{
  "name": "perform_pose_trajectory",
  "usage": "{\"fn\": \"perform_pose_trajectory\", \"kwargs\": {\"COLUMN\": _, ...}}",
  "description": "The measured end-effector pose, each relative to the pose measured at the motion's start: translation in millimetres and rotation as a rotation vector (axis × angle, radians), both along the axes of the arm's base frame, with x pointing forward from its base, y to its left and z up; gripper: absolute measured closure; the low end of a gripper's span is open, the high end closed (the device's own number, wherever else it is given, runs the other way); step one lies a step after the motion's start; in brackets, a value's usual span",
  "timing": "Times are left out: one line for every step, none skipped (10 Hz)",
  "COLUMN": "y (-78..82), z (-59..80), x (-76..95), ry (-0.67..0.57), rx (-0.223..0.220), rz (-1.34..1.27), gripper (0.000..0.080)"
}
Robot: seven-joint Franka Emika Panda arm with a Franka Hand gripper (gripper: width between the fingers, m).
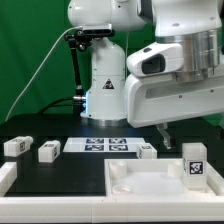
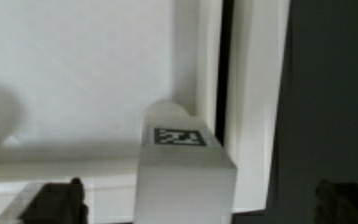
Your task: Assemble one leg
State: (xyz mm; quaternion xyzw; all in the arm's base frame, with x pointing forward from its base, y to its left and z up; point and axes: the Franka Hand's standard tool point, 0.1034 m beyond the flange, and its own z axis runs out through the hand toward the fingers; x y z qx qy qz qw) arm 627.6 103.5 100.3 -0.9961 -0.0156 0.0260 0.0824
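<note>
**White plastic leg stands between spread fingers**

Beside the small white upright rectangular leg (image 1: 193,162), tagged in black and white, lies a large white square tray-like piece (image 1: 140,185). The leg stands at this piece's edge on the exterior view's right. Behind the tray piece lies the flat white marker board (image 1: 110,146), with one small white tagged block (image 1: 148,150) just beside its end. Two similar white blocks (image 1: 17,146) sit close together on the exterior view's left. The two-finger gripper (image 2: 199,203) holds its dark fingertips (image 2: 55,200) wide apart, one on each side of the leg and neither touching it. Everything rests on a black table (image 1: 60,175). The white robot base (image 1: 105,90) rises behind, before a green backdrop (image 1: 200,18).
</note>
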Motion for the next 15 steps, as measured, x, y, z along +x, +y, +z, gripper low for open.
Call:
{"fn": "perform_pose_trajectory", "kwargs": {"y": -0.2, "z": -0.9, "x": -1.4, "ry": 0.002, "rx": 0.000, "rz": 0.000, "gripper": 0.0150}}
{"fn": "perform_pose_trajectory", "kwargs": {"y": -0.3, "z": -1.0, "x": -1.4, "ry": 0.002, "rx": 0.000, "rz": 0.000, "gripper": 0.0150}}
{"fn": "perform_pose_trajectory", "kwargs": {"y": -0.3, "z": -1.2, "x": -1.5, "ry": 0.002, "rx": 0.000, "rz": 0.000, "gripper": 0.0150}}
{"fn": "perform_pose_trajectory", "kwargs": {"y": -0.7, "z": -2.7, "x": -0.2, "ry": -0.009, "rx": -0.003, "rz": -0.008, "gripper": 0.0150}}
{"fn": "perform_pose_trajectory", "kwargs": {"y": -2.1, "z": -10.1, "x": -0.7, "ry": -0.041, "rx": -0.010, "rz": -0.034, "gripper": 0.0150}}
{"fn": "perform_pose_trajectory", "kwargs": {"y": -4.5, "z": -15.5, "x": -4.3, "ry": -0.045, "rx": -0.014, "rz": -0.038, "gripper": 0.0150}}
{"fn": "perform_pose_trajectory", "kwargs": {"y": -5.5, "z": -16.2, "x": -4.4, "ry": -0.048, "rx": -0.015, "rz": -0.040, "gripper": 0.0150}}
{"fn": "perform_pose_trajectory", "kwargs": {"y": -6.7, "z": -16.4, "x": -4.3, "ry": -0.047, "rx": -0.015, "rz": -0.042, "gripper": 0.0150}}
{"fn": "perform_pose_trajectory", "kwargs": {"y": -6.3, "z": -16.3, "x": -4.3, "ry": -0.047, "rx": -0.015, "rz": -0.043, "gripper": 0.0150}}
{"fn": "perform_pose_trajectory", "kwargs": {"y": -3.9, "z": -16.4, "x": -4.8, "ry": -0.046, "rx": -0.015, "rz": -0.044, "gripper": 0.0273}}
{"fn": "perform_pose_trajectory", "kwargs": {"y": -3.8, "z": -16.4, "x": -4.8, "ry": -0.046, "rx": -0.015, "rz": -0.043, "gripper": 0.0410}}
{"fn": "perform_pose_trajectory", "kwargs": {"y": -3.9, "z": -16.4, "x": -4.8, "ry": -0.046, "rx": -0.015, "rz": -0.044, "gripper": 0.0410}}
{"fn": "perform_pose_trajectory", "kwargs": {"y": -4.0, "z": -16.3, "x": -4.7, "ry": -0.045, "rx": -0.014, "rz": -0.053, "gripper": 0.0508}}
{"fn": "perform_pose_trajectory", "kwargs": {"y": -4.0, "z": -16.3, "x": -4.7, "ry": -0.042, "rx": -0.015, "rz": -0.067, "gripper": 0.0508}}
{"fn": "perform_pose_trajectory", "kwargs": {"y": -4.2, "z": -16.3, "x": -4.7, "ry": -0.042, "rx": -0.015, "rz": -0.067, "gripper": 0.0508}}
